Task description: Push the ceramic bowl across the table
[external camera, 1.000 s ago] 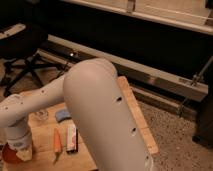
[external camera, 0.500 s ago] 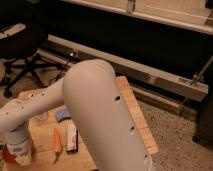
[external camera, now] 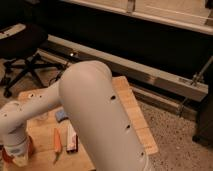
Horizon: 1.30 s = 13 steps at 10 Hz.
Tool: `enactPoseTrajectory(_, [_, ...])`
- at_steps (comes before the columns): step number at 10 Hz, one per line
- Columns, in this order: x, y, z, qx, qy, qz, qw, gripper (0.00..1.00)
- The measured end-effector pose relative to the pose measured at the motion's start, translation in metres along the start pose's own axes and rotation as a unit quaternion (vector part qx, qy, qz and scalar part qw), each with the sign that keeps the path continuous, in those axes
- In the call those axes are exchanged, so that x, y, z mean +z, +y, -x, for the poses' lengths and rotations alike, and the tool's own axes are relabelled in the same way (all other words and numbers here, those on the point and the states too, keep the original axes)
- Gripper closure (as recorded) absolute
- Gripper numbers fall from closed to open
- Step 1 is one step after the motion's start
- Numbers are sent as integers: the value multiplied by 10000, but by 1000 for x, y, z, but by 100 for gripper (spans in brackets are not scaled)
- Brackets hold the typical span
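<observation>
The orange-red ceramic bowl (external camera: pixel 31 146) sits at the near left corner of the bamboo table (external camera: pixel 131 107), mostly hidden behind my arm's end. Only slivers of its rim show on either side of the wrist. My gripper (external camera: pixel 18 156) points down right at the bowl, at the lower left edge of the view. My big white upper arm (external camera: pixel 97 117) fills the middle of the view and hides much of the tabletop.
On the table lie a small blue item (external camera: pixel 61 115), an orange stick-shaped item (external camera: pixel 57 140) and a white and pink packet (external camera: pixel 72 138). A black office chair (external camera: pixel 22 47) stands beyond the far left. A metal rail (external camera: pixel 150 75) runs along the floor behind the table.
The forearm and wrist have sunk slightly lower over the bowl. The bowl stays at about the same spot.
</observation>
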Motion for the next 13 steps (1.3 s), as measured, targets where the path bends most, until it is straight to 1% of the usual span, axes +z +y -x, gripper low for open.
enactPoseTrajectory(4, [7, -2, 14, -205, 13, 40, 9998, 100])
enactPoseTrajectory(6, [7, -6, 20, -254, 9, 13, 9997, 100])
enactPoseTrajectory(9, [4, -12, 27, -296, -16, -81, 9995, 100])
enactPoseTrajectory(13, [2, -16, 32, -367, 30, -121, 9992, 100])
